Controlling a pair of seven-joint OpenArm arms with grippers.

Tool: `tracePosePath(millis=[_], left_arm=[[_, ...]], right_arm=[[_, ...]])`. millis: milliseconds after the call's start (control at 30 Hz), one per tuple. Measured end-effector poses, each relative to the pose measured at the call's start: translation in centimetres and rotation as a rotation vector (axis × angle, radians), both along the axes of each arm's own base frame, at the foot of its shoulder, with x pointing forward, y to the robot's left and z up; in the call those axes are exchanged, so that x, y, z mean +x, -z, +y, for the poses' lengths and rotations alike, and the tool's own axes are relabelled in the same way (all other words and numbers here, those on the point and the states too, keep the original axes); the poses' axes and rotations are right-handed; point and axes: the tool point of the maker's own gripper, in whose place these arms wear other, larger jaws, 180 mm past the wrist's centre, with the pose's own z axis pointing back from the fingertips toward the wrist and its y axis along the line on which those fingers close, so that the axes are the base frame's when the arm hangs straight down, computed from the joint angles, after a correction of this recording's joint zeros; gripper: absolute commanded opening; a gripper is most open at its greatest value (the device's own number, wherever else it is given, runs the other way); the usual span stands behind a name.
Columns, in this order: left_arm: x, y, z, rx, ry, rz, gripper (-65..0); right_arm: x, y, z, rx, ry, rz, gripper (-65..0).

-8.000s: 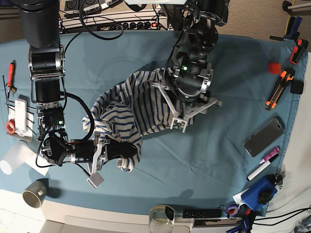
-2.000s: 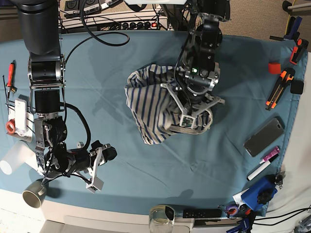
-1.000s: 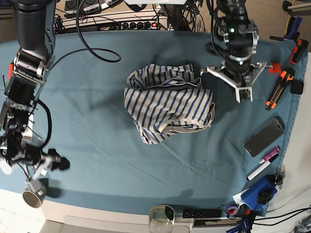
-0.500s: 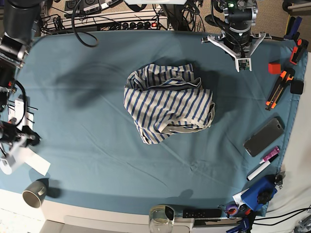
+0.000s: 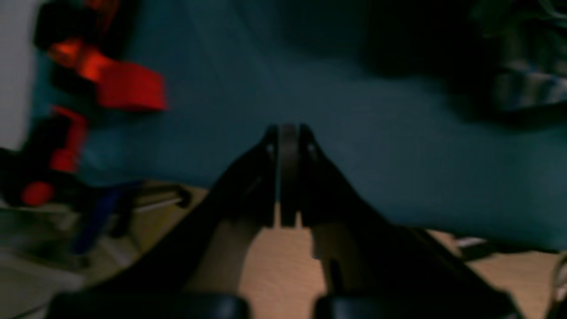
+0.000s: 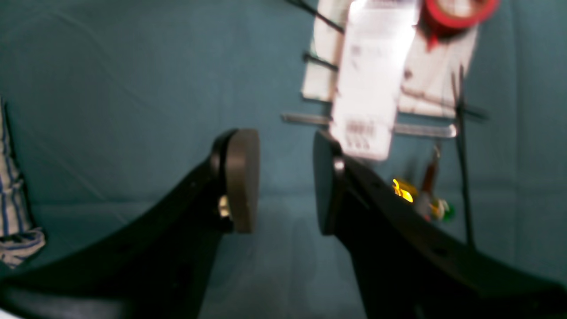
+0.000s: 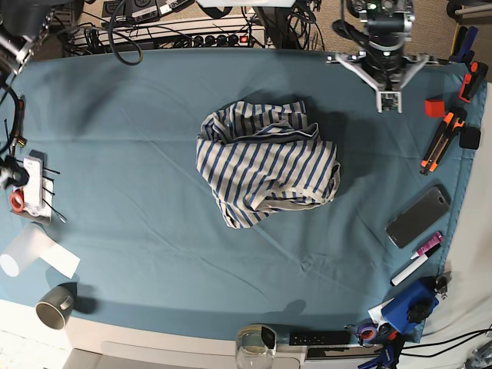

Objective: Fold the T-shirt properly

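1. Fingers of the right claw point(image 6: 285, 181) stand partly open at the left side of the table, with nothing between them. The right arm is far from the shirt.

2. Below that claw is a long white thing point(image 6: 372, 66) with small pinkish marks on it. They are too blurry to read, so I can't tell if they are words. A red ring point(image 6: 460, 15) sits by its end, and I see no name on it.

3. The T-shirt point(image 7: 265, 165) lies in the middle, on the blue cloth point(image 7: 138, 261). It is a small, lumpy bundle with blue stripes. Its edges are not lined up, and part of it sticks out at the top. I can see no tag or writing on it.

4. The left claw point(image 5: 288, 177) is up at the back, to the right of the shirt. Its fingers are pressed together with nothing in them.

5. It looks like a folding step is done and both arms are out of the way. If the fold must be neater, next they should come back, pinch the loose edges and pat them flat. If not, the arms can rest.

6. On the right, the dark phone point(image 7: 417, 217) shows no name I can read.
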Motion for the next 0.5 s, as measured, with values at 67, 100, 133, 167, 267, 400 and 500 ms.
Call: tracePosePath(millis=[67,100,133,167,267,400,500], left_arm=[[0.1,-0.1,0.3,0.015,0.013,0.0,-65.0],[0.1,-0.1,0.4,0.018,0.016,0.0,-65.0],[0.1,-0.1,0.4,0.019,0.018,0.0,-65.0],[0.1,-0.1,0.4,0.017,0.017,0.001,-65.0],[-0.3,0.2,0.4,0.015,0.012,0.027,-65.0],[-0.6,0.5,0.4,0.008,0.008,0.05,-65.0],[-0.6,0.5,0.4,0.01,0.009,0.047,-65.0]], right_arm=[[-1.6,0.9,-0.5,0.013,0.028,0.015,-43.9],[-2.6,1.5,-0.8,0.016,0.04,0.034,-43.9],[-3.6,2.2,-0.9,0.023,0.047,0.054,-43.9],[-4.6,3.0,-0.9,0.031,0.052,0.077,-43.9],[-7.3,5.1,-0.8,0.034,0.047,0.155,-43.9],[-9.9,6.8,-0.3,0.06,0.043,0.213,-43.9],[-10.8,7.3,0.5,0.109,0.037,0.216,-43.9]])
